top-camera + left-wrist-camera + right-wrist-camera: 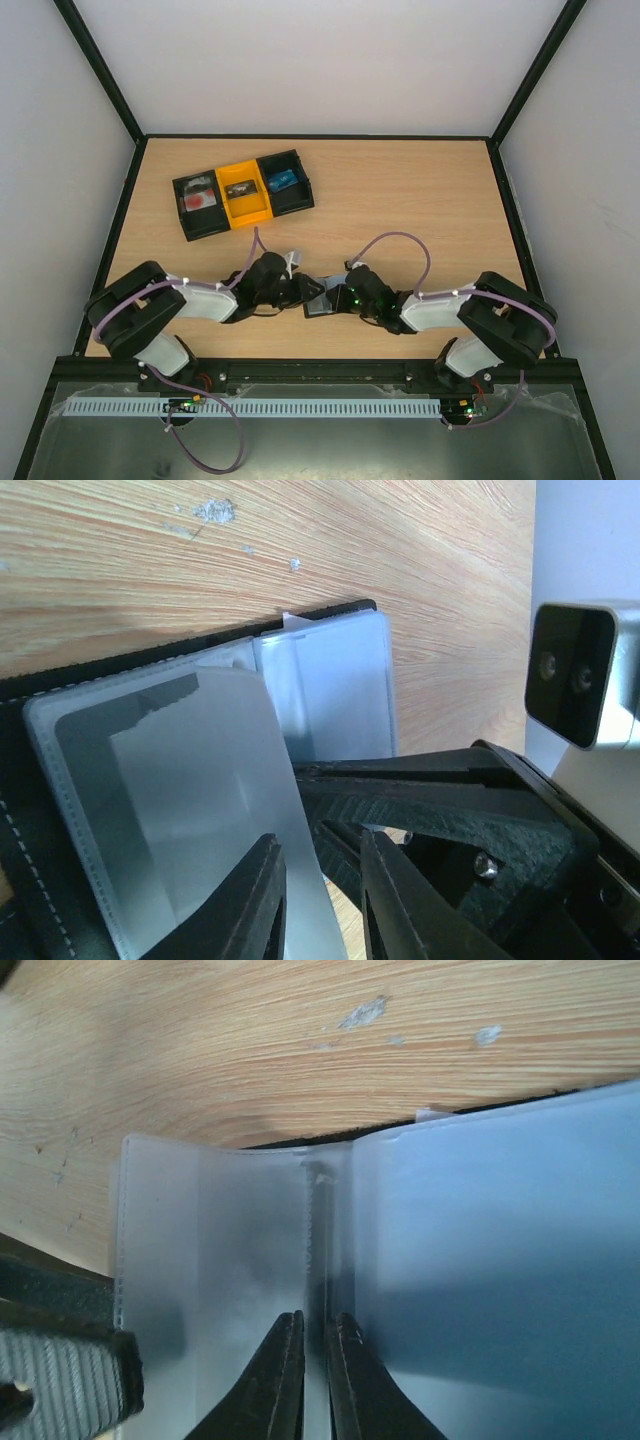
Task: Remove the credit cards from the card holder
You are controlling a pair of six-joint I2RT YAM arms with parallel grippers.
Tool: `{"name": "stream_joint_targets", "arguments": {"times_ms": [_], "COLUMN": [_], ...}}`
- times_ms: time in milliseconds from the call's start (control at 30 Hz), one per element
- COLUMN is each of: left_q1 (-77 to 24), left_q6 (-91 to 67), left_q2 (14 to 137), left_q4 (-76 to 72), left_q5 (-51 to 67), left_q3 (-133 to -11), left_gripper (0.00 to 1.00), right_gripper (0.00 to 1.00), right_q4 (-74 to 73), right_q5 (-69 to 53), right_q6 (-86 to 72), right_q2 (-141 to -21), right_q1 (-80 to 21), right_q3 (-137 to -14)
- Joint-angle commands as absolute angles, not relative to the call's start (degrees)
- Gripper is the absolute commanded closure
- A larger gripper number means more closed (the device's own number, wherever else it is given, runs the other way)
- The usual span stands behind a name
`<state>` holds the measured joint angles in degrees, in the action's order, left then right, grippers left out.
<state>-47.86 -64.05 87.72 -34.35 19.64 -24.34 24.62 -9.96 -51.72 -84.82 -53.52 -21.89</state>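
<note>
The black card holder [318,305] lies open on the table between both grippers. In the left wrist view its black edge [60,675] frames frosted grey-blue pocket panels [170,780]. The far panel [335,680] looks light blue; I cannot tell whether a credit card is inside. My left gripper [318,836] is open, its jaws straddling the near panel's edge. My right gripper [317,1316] is slightly open at the thin seam between two panels [210,1260]. The right-hand panel [500,1260] is bluer. No bare credit card shows outside the holder.
A black-and-yellow three-compartment tray [243,194] stands at the back left with small items in each compartment. The right gripper's black body [470,820] and camera [580,675] sit close beside my left fingers. Walls enclose the wooden table [420,200].
</note>
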Motion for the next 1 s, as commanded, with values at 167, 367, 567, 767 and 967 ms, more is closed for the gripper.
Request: {"name": "stream_joint_targets", "arguments": {"times_ms": [167, 367, 567, 767, 967], "left_q1": [-48.3, -48.4, -48.7, -48.8, -48.7], "left_q6": [-63.4, -62.7, -62.4, -60.8, -60.4], "left_q2": [90.6, 93.5, 95.7, 98.6, 99.3], "left_q4": [-35.6, -35.9, -35.9, -34.5, -35.5], "left_q5": [20.7, 22.3, 22.4, 22.7, 23.6], "left_q3": [-26.6, -29.6, -32.3, -35.1, -35.6], "left_gripper": [0.85, 0.93, 0.97, 0.91, 0.90], "right_gripper": [0.80, 0.70, 0.64, 0.61, 0.65], "right_q4": [13.6, 8.8, 9.6, 13.0, 15.4], "right_q5": [3.7, 9.1, 9.9, 6.8, 4.8], "right_q6": [-49.9, -50.1, -52.3, -52.3, -52.3], "right_q2": [-70.5, -61.3, -59.7, -63.1, -66.6], "right_q1": [-53.8, -53.8, -53.6, -53.1, -53.0], "right_q3": [-18.5, -15.6, -12.3, -11.5, -11.4]}}
